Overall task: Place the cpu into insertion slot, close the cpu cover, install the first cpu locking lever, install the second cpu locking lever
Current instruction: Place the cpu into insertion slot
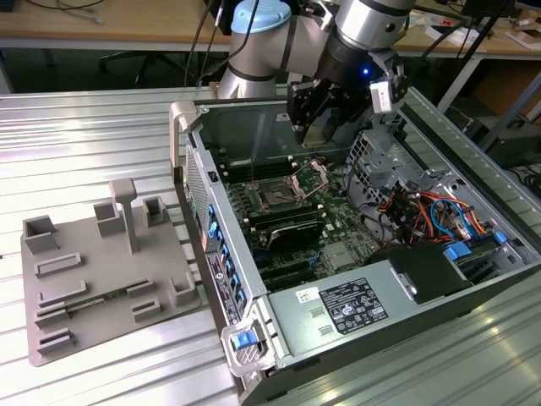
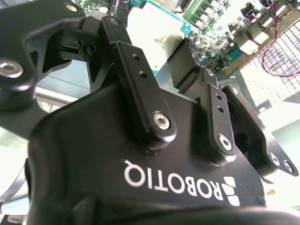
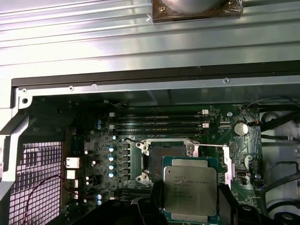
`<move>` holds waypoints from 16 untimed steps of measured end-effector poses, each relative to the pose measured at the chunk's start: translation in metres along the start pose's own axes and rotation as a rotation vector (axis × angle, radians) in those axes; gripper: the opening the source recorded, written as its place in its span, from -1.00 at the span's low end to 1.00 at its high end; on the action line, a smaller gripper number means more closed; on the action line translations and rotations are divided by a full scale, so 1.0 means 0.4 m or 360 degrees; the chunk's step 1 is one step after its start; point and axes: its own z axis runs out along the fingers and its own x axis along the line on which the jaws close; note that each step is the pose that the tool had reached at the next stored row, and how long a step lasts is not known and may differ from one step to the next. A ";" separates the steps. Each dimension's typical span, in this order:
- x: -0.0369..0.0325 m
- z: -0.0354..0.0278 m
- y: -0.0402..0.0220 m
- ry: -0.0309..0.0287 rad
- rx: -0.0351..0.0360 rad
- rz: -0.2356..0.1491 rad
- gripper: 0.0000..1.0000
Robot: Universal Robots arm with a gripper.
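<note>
Silver-grey metal catches the light on the cpu [image 3: 190, 186], pinched at two opposite edges by the part-open tool [image 1: 315, 127] of a robot arm poised inside an open computer case [image 1: 221, 254] on a ribbed metal surface [image 1: 101, 127]. In the first wrist view the chip hangs above the board [image 3: 93, 154], clear of it and overlapping one corner of the slot [image 3: 161, 157], whose dark bed lies bare inside its silvery rim, near the memory slots [image 3: 159, 121]. In the exterior view the cover [image 1: 311, 173] appears to stand raised at the slot's edge, toward that view's right. By the look of it, the job is at its first step. The chip is in hand above the board but not yet seated, and closing the cover and both locking steps are left to do. A grey parts tray [image 1: 93, 271] sits on the surface at the exterior view's left, apart from the case.
</note>
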 end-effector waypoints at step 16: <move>0.000 0.026 -0.002 0.00001 0.0000 0.0000 0.09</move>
